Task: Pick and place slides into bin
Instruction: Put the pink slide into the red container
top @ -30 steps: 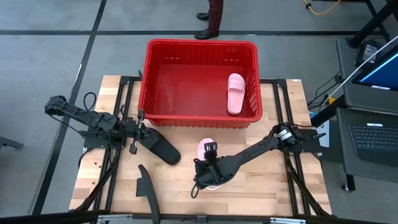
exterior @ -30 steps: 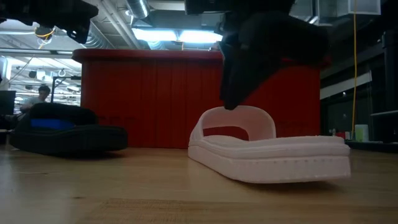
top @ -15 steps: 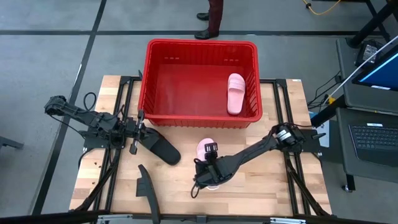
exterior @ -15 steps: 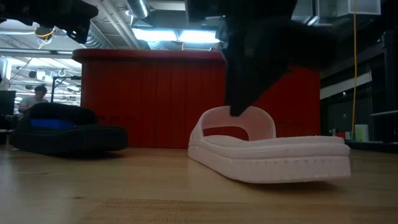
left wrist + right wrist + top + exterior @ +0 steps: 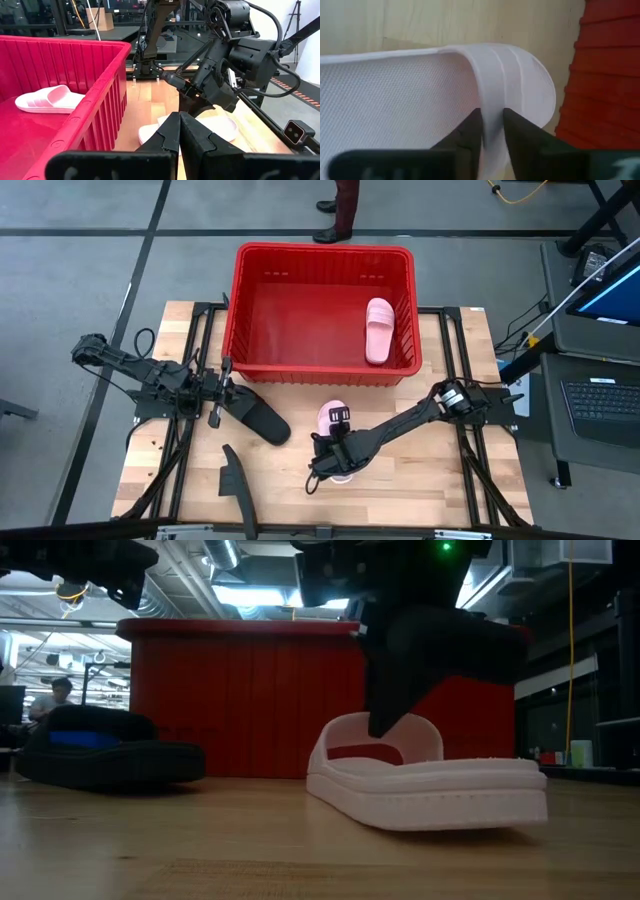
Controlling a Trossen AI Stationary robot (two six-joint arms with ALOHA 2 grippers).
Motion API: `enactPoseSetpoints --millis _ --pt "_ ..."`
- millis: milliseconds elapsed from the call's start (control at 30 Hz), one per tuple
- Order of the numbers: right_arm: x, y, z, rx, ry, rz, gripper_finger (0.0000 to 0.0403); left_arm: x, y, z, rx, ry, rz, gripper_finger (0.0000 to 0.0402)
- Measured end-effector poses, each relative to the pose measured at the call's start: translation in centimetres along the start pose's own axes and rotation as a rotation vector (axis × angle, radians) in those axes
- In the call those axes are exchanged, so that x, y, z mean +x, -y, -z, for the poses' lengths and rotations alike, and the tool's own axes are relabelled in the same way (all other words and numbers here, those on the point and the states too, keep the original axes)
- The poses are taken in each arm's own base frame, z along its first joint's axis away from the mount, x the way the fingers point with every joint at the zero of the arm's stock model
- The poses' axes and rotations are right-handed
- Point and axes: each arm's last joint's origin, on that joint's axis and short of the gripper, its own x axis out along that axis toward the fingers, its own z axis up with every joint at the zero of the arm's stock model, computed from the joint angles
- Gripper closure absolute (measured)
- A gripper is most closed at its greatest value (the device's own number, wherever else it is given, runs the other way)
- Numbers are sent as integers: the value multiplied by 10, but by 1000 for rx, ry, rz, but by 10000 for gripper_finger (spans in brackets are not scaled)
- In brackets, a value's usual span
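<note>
A light pink slide point(image 5: 329, 417) lies on the wooden table just in front of the red bin point(image 5: 325, 248), and my right gripper point(image 5: 335, 454) is shut on its strap. A second pink slide point(image 5: 379, 330) lies flat inside the bin at its right. One black slide point(image 5: 258, 418) rests sole down near the bin's front left corner. Another black slide point(image 5: 235, 480) lies by the table's near edge. My left gripper point(image 5: 214, 408) is shut and empty. It hangs above the table just left of the first black slide. My right gripper pinches the pink slide's wide strap point(image 5: 492, 95) between its two fingers, at the top of the arch. The fingers point(image 5: 385, 725) come from above, slanting down. The slide sits level with its sole point(image 5: 430, 805) at the table; whether it is clear, I cannot tell.
The bin's ribbed front wall point(image 5: 250, 700) stands right behind the held slide. A person's legs point(image 5: 340, 210) stand beyond the bin. A desk with a laptop point(image 5: 600, 395) stands right of the table. Bare wood shows at the table's near right point(image 5: 440, 480).
My right gripper has come down onto the pink slide's strap. The slide has shifted slightly with it.
</note>
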Motion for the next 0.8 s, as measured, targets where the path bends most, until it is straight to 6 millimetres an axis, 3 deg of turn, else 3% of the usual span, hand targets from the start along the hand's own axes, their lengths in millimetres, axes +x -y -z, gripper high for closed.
enactPoseSetpoints --millis 133,367,633,800 --pt "0 0 0 30 -4 -1 387 0 0 0 -3 0 0 398" --pt "-8 -3 2 -4 -18 -9 391 0 0 0 -3 0 0 398" --pt "-54 1 -8 -24 42 -28 391 0 0 -7 -1 67 11 398" --pt "-88 14 -10 -53 83 67 391 -1 1 -12 70 120 17 400"
